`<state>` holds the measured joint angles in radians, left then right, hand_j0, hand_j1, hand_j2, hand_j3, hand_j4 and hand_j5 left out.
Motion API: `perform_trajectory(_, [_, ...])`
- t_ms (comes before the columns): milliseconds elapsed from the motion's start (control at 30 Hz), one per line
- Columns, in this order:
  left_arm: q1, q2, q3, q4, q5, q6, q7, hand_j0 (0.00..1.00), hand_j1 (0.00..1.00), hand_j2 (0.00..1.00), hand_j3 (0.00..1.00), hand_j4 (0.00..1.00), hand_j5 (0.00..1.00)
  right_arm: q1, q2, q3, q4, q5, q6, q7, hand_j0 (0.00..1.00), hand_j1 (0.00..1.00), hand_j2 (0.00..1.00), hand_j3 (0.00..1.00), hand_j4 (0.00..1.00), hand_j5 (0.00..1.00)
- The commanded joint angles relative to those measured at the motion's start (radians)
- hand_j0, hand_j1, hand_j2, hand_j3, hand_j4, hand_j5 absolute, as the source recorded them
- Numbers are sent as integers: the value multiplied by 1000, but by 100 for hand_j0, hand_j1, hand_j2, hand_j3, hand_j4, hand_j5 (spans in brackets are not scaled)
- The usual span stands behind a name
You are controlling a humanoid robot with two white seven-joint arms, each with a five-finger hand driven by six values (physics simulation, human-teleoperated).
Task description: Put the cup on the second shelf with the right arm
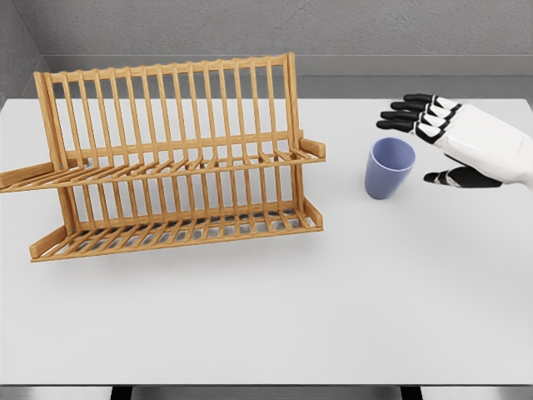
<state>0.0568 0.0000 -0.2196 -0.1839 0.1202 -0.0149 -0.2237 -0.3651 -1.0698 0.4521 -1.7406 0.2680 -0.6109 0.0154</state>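
Observation:
A pale blue cup point(388, 167) stands upright on the white table point(333, 300), right of the wooden rack. The wooden two-tier dish rack point(171, 158) fills the left half, with an upper shelf point(191, 162) and a lower shelf point(179, 227) of slats. My right hand point(416, 146) comes in from the right edge, its black fingers point(408, 115) spread above and behind the cup and the thumb point(450, 177) to the cup's right. The hand is open and does not touch the cup. My left arm does not show.
A grey wall runs behind the table's far edge. The rack's side rails stick out toward the cup at the upper shelf end point(312, 148) and lower shelf end point(311, 213). Bare tabletop lies in front of the rack and cup.

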Motion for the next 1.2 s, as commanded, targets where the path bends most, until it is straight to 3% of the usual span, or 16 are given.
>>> perform_trajectory(0, [0, 0, -1, 0, 1, 0, 0, 100, 100, 100, 100, 100, 100, 0, -2, 5, -5, -7, 0, 0, 100, 100, 100, 100, 100, 100])
perform_trajectory(133, [0, 0, 0, 0, 1, 1, 0, 100, 100, 100, 100, 100, 100, 5, -24, -4, 6, -18, 0, -5, 100, 100, 100, 100, 100, 100])
perform_trajectory(200, [0, 0, -1, 0, 1, 0, 0, 100, 100, 100, 100, 100, 100, 5, -19, -3, 81, -15, 33, 23, 100, 100, 100, 100, 100, 100])
perform_trajectory(233, [0, 0, 0, 0, 1, 0, 0, 100, 100, 100, 100, 100, 100, -11, -13, -6, 139, -16, 34, 158, 100, 100, 100, 100, 100, 100])
perform_trajectory(333, [0, 0, 0, 0, 1, 1, 0, 100, 100, 100, 100, 100, 100, -149, 34, 10, 179, -15, 33, 540, 100, 100, 100, 100, 100, 100])
perform_trajectory(367, [0, 0, 0, 0, 1, 1, 0, 100, 100, 100, 100, 100, 100, -210, 59, 46, 211, -15, 33, 595, 100, 100, 100, 100, 100, 100])
perform_trajectory(433, [0, 0, 0, 0, 1, 1, 0, 100, 100, 100, 100, 100, 100, -426, 159, 212, 358, -15, 33, 595, 100, 100, 100, 100, 100, 100])
perform_trajectory(467, [0, 0, 0, 0, 1, 1, 0, 100, 100, 100, 100, 100, 100, -477, 194, 257, 400, -16, 33, 595, 100, 100, 100, 100, 100, 100])
perform_trajectory(567, [0, 0, 0, 0, 1, 0, 0, 100, 100, 100, 100, 100, 100, -534, 197, 316, 424, -15, 31, 595, 100, 100, 100, 100, 100, 100])
perform_trajectory(667, [0, 0, 0, 0, 1, 0, 0, 100, 100, 100, 100, 100, 100, -545, 199, 324, 458, -15, 31, 595, 100, 100, 100, 100, 100, 100])
perform_trajectory(833, [0, 0, 0, 0, 1, 0, 0, 100, 100, 100, 100, 100, 100, -546, 222, 419, 495, -12, 31, 595, 100, 100, 100, 100, 100, 100])
perform_trajectory(1167, [0, 0, 0, 0, 1, 0, 0, 100, 100, 100, 100, 100, 100, -586, 286, 455, 529, -10, 33, 595, 100, 100, 100, 100, 100, 100])
